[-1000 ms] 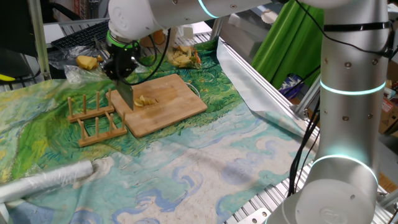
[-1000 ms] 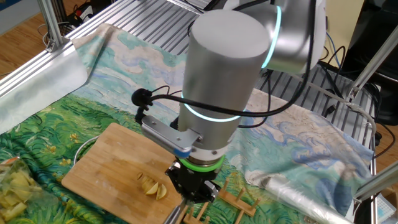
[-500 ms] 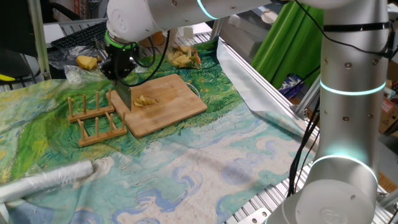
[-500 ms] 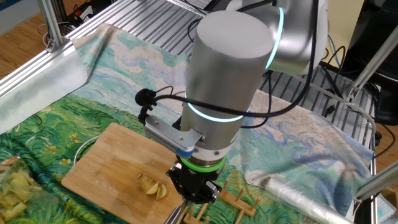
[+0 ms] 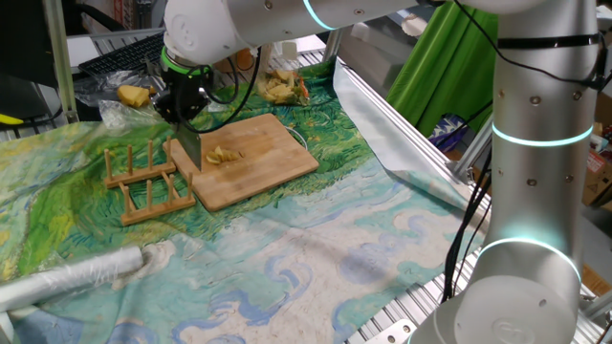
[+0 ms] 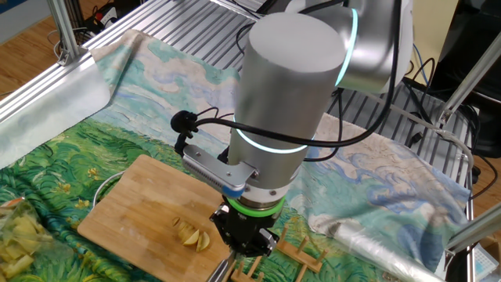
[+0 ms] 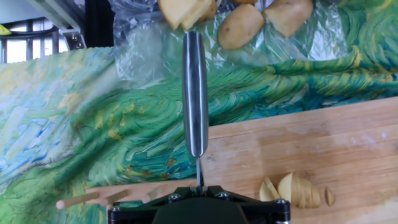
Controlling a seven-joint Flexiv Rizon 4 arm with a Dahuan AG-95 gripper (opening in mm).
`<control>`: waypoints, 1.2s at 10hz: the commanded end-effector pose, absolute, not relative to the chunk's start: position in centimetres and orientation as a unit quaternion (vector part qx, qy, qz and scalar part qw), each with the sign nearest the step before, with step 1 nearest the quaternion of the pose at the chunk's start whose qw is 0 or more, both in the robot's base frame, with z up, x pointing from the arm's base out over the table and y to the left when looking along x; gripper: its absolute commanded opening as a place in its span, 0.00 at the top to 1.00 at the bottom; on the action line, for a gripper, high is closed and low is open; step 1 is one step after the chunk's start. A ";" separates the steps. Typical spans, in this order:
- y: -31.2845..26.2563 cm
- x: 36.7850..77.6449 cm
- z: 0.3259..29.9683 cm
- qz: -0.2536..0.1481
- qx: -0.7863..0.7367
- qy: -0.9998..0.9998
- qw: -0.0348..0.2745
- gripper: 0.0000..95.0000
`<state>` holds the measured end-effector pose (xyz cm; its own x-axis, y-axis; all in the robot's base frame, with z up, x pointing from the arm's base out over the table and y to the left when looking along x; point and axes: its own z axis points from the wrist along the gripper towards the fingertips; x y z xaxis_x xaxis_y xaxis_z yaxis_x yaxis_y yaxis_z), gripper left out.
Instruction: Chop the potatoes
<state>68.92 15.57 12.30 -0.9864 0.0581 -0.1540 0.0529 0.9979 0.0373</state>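
The potatoes are a small cluster of pale-yellow slices (image 5: 224, 154) on the wooden cutting board (image 5: 263, 162). They also show in the other fixed view (image 6: 192, 234) and at the lower right of the hand view (image 7: 293, 190). My gripper (image 5: 184, 105) is shut on a knife (image 5: 192, 149). The blade hangs down at the board's left end, just left of the slices. In the hand view the knife (image 7: 194, 93) points away from the gripper (image 7: 198, 186), over the board's edge (image 7: 298, 146). In the other fixed view the gripper shows below the arm.
A wooden peg rack (image 5: 143, 182) lies next to the board's left end. Potatoes in a plastic bag (image 7: 241, 25) lie beyond the board. Cut potato chunks in a clear bag lie at the back. A foil roll (image 5: 76, 277) lies at the front left.
The gripper and knife shifted slightly left, away from the slices, then held still. The slices have not moved.
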 end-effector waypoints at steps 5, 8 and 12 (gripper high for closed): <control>15.6 68.8 12.3 0.021 -0.030 0.997 0.066 1.00; 15.6 68.8 12.3 0.026 -0.030 0.997 0.065 1.00; 16.4 68.6 12.6 0.027 -0.016 0.998 0.062 1.00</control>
<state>68.64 16.79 12.55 -0.9920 -0.0267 -0.1230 -0.0334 0.9980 0.0528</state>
